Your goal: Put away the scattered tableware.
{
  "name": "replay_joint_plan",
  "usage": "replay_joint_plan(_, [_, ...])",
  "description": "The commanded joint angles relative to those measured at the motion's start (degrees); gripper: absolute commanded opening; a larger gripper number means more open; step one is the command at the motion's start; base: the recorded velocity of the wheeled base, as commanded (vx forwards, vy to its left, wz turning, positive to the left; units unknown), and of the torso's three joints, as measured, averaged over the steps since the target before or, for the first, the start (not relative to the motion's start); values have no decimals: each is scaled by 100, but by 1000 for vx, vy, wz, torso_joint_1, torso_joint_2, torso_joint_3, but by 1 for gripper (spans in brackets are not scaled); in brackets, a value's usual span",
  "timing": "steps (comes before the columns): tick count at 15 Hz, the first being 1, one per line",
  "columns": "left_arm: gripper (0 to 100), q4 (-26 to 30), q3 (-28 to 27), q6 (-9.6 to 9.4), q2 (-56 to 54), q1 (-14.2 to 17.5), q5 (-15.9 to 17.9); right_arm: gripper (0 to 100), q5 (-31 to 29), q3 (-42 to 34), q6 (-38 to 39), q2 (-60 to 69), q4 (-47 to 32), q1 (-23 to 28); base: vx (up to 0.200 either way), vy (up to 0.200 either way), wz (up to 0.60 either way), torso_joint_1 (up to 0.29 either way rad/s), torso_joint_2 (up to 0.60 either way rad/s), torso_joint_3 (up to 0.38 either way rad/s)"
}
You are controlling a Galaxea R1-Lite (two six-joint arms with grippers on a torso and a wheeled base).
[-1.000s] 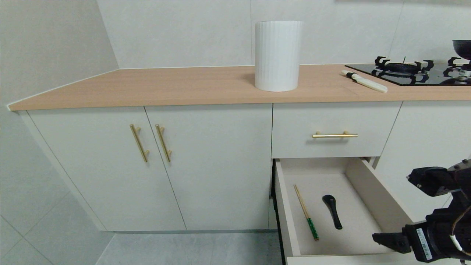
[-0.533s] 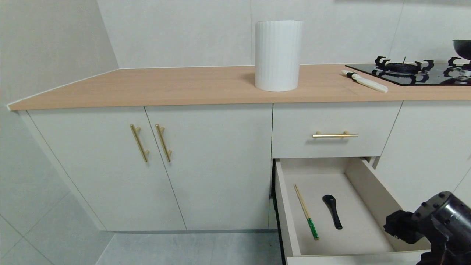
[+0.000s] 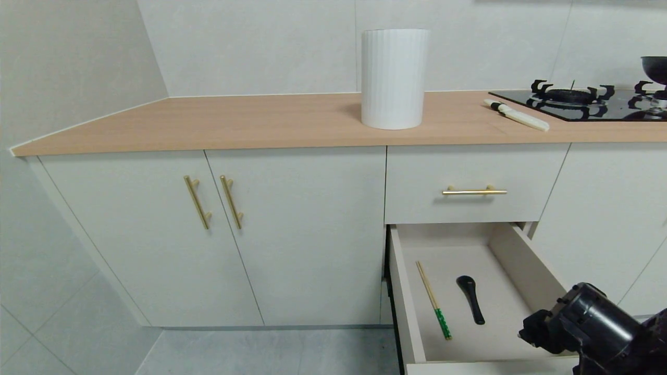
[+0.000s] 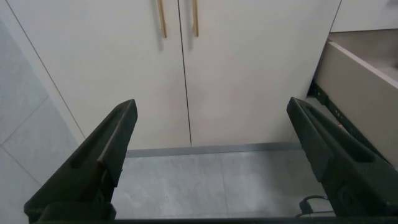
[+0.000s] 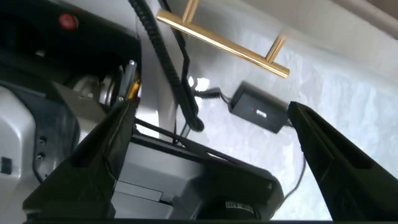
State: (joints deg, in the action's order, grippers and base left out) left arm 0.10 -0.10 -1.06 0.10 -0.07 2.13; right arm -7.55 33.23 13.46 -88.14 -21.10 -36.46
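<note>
The lower drawer stands pulled out, and inside lie a pair of chopsticks with green ends and a black spoon, side by side. A white-handled knife rests on the wooden counter beside the hob. My right arm hangs low at the drawer's front right corner. My right gripper is open and empty, facing a gold bar handle. My left gripper is open and empty, low before the cabinet doors, with the drawer's side beside it.
A tall white ribbed container stands on the counter. The black gas hob is at the far right. The upper drawer is closed, as are the double cabinet doors. Grey floor tiles lie below.
My right arm has turned and dropped: its open fingers showed beside the drawer a second ago; now the wrist's back shows at the drawer's front right corner, shifted left.
</note>
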Motion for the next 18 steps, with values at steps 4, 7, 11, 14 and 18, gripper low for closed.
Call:
replay_joint_plan(4, [100, -1, 1, 1, -1, 7, -2, 100, -212, 87, 166, -617, 660, 719, 0, 0, 0, 0, 0, 0])
replay_joint_plan(7, [100, -1, 1, 1, -1, -1, 6, 100, -239, 87, 175, -652, 950, 930, 0, 0, 0, 0, 0, 0])
replay_joint_plan(11, [100, -1, 1, 1, -1, -1, -2, 100, -344, 52, 289, -740, 1398, 930, 0, 0, 0, 0, 0, 0])
replay_joint_plan(14, [100, -1, 1, 1, -1, -1, -2, 100, -414, 78, 509, -898, 1785, 930, 0, 0, 0, 0, 0, 0])
replay_joint_plan(18, [100, -1, 1, 1, -1, -1, -2, 100, -546, 78, 509, -1223, 2506, 939, 0, 0, 0, 0, 0, 0])
